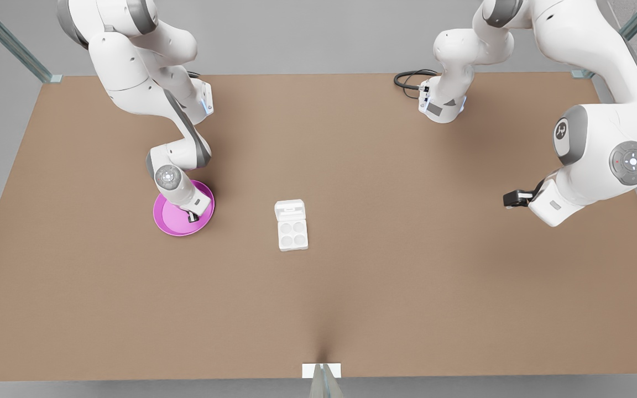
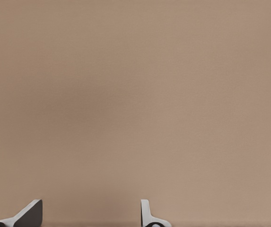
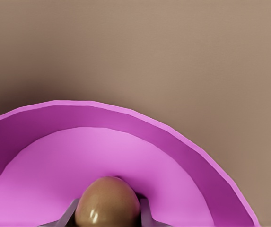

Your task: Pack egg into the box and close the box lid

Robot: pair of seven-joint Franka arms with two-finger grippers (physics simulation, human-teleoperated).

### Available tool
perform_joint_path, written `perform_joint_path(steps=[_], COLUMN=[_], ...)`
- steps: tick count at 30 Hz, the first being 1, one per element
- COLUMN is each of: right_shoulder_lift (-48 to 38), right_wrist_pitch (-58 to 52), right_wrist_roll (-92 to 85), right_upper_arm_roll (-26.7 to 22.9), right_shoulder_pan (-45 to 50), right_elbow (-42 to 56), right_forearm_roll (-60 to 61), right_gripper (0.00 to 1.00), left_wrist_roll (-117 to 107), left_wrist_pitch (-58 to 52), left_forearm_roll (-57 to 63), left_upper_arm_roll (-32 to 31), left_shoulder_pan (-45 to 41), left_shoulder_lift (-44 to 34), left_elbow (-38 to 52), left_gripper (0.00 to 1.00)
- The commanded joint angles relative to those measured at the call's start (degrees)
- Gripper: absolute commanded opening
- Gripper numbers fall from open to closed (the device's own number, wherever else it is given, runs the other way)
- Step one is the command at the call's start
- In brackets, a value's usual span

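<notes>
With the left gripper waiting, jaws apart, over bare table, the right gripper is clamping the egg between its jaws above the pink plate, risking a slip if the round shell squirts free.

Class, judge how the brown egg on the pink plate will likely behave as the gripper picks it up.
The egg is rounded and glossy, so it may slip or roll between the right gripper fingers flanking it. The pink plate has a raised rim that would probably catch it. It looks small, likely light.
</notes>
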Motion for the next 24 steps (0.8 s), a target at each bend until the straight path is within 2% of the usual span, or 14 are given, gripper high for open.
perform_joint_path(steps=[1,11,12,16,20,24], right_shoulder_lift=[0.0,-0.79,-1.31,-1.67,-0.79,7.38], right_wrist_pitch=[0.01,-0.61,-0.78,-4.83,-7.2,-7.99], right_wrist_roll=[0.3,0.74,0.74,0.83,3.64,13.22], right_upper_arm_roll=[0.0,0.18,0.26,2.37,2.46,2.46], right_shoulder_pan=[0.0,-0.17,-0.17,0.53,3.34,12.48], right_elbow=[0.07,2.27,2.88,8.15,12.72,24.32], right_forearm_roll=[0.05,0.05,3.73,10.15,13.14,20.08], right_gripper=[0.55,0.55,0.55,0.56,0.58,0.58], left_wrist_roll=[0.0,0.0,0.0,0.0,0.0,0.0], left_wrist_pitch=[0.07,-0.11,-0.11,0.16,0.24,0.24], left_forearm_roll=[0.02,0.02,0.02,-0.07,0.02,0.02], left_upper_arm_roll=[-0.05,0.04,0.04,0.04,0.04,0.04], left_shoulder_pan=[0.0,0.0,0.0,0.0,0.0,0.0], left_shoulder_lift=[-0.06,-0.15,-0.06,-0.15,-0.06,0.03], left_elbow=[0.03,0.03,0.03,0.03,0.56,0.47], left_gripper=[1.0,1.0,1.0,1.0,1.0,1.0])
